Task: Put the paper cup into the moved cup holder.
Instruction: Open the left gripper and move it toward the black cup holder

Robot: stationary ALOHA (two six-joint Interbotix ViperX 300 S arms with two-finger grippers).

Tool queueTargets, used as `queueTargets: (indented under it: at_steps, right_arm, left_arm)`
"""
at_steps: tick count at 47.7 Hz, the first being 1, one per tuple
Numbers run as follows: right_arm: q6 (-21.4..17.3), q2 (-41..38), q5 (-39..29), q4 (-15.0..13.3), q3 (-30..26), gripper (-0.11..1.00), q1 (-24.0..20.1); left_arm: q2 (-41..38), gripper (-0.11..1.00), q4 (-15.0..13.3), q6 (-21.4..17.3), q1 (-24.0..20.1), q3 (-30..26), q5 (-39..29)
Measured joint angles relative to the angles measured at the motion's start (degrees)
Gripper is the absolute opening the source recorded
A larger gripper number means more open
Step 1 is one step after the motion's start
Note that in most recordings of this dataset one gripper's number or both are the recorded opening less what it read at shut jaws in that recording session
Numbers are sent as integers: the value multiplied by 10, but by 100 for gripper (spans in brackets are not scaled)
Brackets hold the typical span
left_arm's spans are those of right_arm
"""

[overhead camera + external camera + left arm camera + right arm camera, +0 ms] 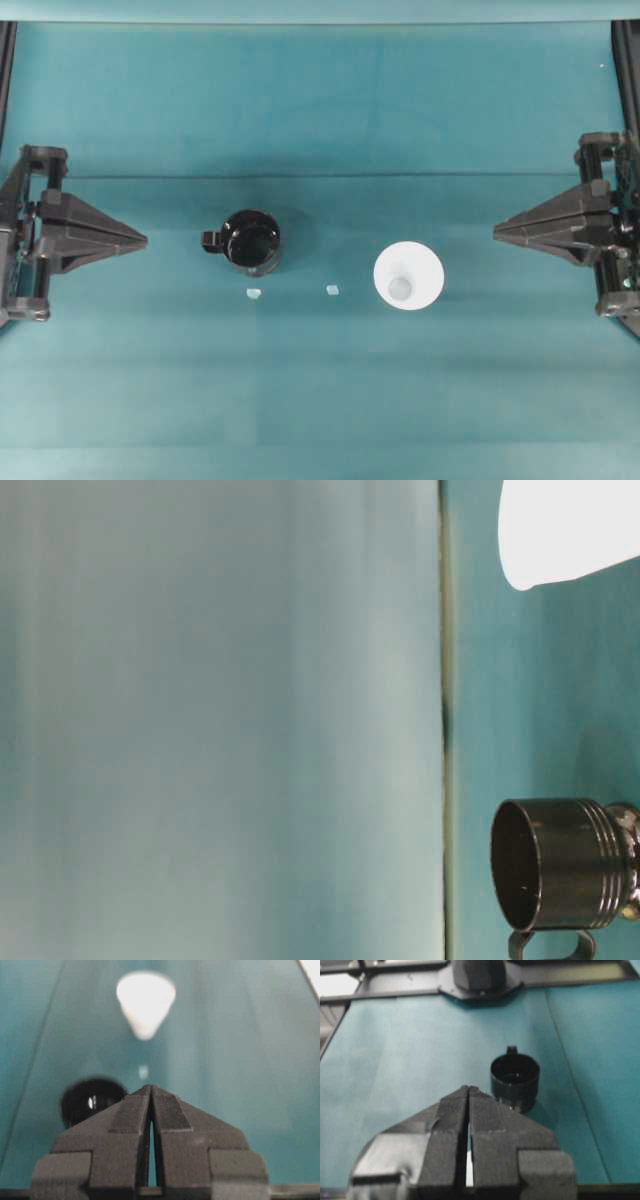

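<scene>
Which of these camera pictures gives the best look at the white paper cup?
The overhead view: the paper cup shows whole, standing upright and open. The table-level view catches only a cropped white piece of it at the top corner, the left wrist view shows it blurred, and the right wrist view misses it entirely.

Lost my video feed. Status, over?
Left gripper shut, right gripper shut, both empty at table edges. Paper cup upright, apart from cup holder. Two pale scraps between them, otherwise unobstructed.
</scene>
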State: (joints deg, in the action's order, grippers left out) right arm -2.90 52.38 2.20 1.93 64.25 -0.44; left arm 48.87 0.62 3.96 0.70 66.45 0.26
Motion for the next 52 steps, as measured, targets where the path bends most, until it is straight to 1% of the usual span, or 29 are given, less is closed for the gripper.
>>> queueTargets:
  at_steps: [7, 16, 27, 36, 44, 52]
  right_arm:
    - [-3, -2, -13, 0, 0, 3, 0]
    - [-3, -3, -40, 0, 0, 3, 0]
    - [-4, -3, -57, 0, 0, 3, 1]
    - [-4, -3, -69, 0, 0, 3, 0]
    - [-9, -3, -80, 1, 0, 3, 0]
    - [-21, -3, -92, 1, 0, 3, 0]
  left_arm:
    - [-29, 1, -1, 3, 1, 4, -70]
    - [-73, 1, -1, 10, 0, 6, -112]
    - [-130, 1, 0, 11, 0, 10, -120]
    - [-152, 1, 0, 9, 1, 11, -120]
    - [-156, 1, 2, 2, -1, 18, -118]
    - [-156, 1, 2, 4, -27, 29, -113]
